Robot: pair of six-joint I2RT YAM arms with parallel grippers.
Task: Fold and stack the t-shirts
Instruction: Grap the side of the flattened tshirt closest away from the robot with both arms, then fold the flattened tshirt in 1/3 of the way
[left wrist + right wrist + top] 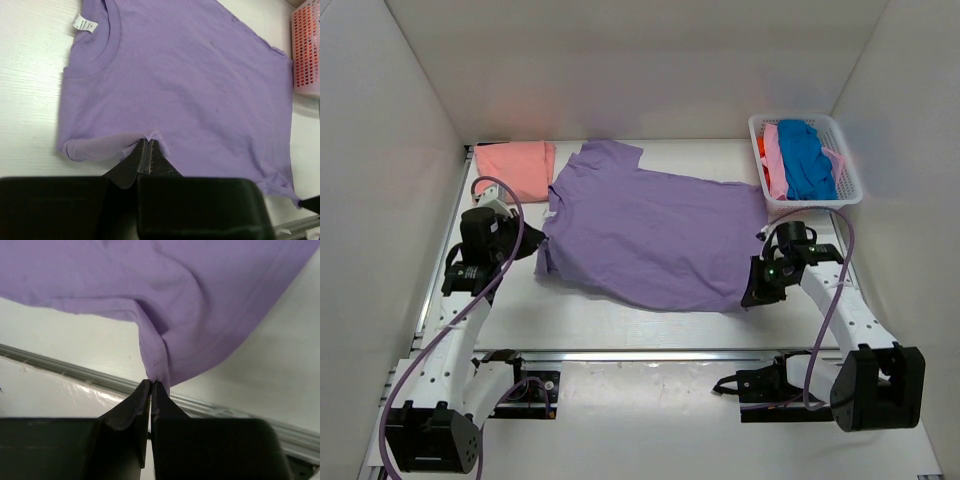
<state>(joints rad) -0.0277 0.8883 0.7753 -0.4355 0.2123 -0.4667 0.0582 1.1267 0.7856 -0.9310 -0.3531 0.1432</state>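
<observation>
With the left gripper (pixel 148 150) and right gripper (pixel 151 385) each clamped shut on its near edge, the lavender t-shirt (pixel 650 235) is best lifted evenly and held taut.

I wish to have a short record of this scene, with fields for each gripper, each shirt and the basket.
left gripper: shut on the purple shirt, at its near edge by the sleeve
right gripper: shut on the purple shirt's hem
purple shirt: spread on the table, not yet folded
salmon shirt: folded, far left corner
basket: far right, holds a blue shirt and a pink shirt, bunched
</observation>
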